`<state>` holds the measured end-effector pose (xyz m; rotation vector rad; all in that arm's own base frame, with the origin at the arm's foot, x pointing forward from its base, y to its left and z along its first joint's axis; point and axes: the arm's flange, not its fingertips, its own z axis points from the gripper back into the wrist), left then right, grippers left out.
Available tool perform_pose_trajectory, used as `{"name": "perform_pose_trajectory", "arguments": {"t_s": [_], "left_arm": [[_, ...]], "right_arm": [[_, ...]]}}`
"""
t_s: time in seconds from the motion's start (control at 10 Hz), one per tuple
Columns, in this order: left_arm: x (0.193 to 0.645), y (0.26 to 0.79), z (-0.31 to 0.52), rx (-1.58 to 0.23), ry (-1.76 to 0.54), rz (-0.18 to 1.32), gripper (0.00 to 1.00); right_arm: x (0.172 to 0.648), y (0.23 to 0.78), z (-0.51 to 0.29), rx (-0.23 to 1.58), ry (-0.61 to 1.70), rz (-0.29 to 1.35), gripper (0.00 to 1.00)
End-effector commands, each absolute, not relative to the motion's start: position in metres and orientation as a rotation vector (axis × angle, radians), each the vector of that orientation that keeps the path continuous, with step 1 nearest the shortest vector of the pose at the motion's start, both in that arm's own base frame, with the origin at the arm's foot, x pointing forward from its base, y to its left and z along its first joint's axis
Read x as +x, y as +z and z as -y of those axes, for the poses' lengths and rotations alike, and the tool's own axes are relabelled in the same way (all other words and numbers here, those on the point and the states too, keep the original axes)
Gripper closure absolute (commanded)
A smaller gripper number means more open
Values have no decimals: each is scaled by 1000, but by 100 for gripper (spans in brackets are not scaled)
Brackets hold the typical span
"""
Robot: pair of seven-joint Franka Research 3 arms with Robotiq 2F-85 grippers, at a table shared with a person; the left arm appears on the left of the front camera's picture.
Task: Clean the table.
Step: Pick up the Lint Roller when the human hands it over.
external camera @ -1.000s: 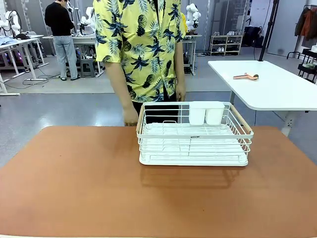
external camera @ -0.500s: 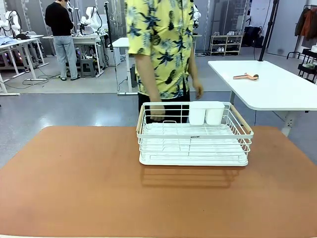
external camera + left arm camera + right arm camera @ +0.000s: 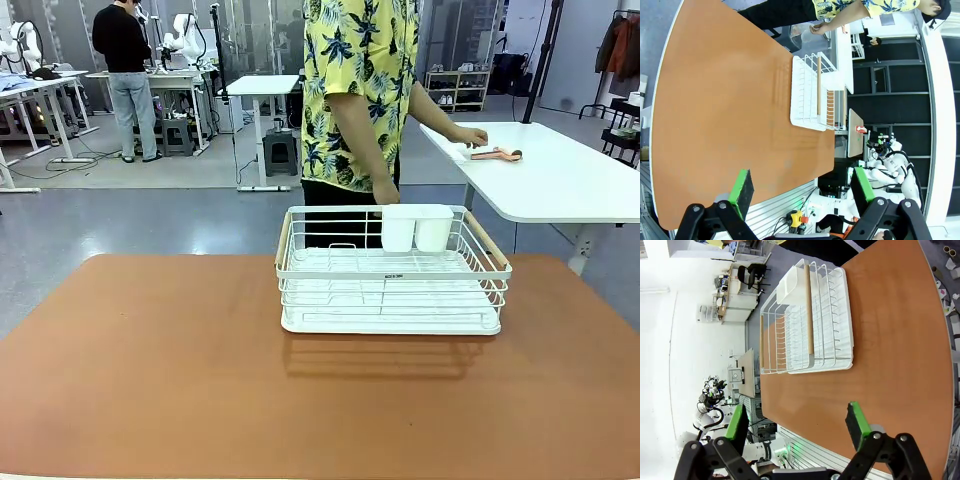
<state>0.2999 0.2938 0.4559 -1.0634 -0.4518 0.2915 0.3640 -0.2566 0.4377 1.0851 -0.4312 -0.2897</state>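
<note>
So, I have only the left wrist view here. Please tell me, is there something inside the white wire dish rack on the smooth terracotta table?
Observer: Yes. In the front view, the white wire dish rack holds two white plastic containers, side by side at its far wall.
Operator: And where does the person reach?
Observer: One hand is on the white-topped side table, beside a pinkish flat tool.
Operator: Is the right gripper free?
Observer: The right gripper is open, with nothing between its pads, above the terracotta table.
</note>
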Motion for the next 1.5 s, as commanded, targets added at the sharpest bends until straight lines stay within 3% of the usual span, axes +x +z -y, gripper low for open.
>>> {"name": "perform_pose_trajectory", "arguments": {"t_s": [0.0, 1.4], "left_arm": [[297, 457, -294, -1082, 272, 477, 0], [297, 457, -294, -1082, 272, 477, 0]], "right_arm": [[365, 439, 257, 1101, -280, 446, 0], [365, 439, 257, 1101, -280, 446, 0]]}}
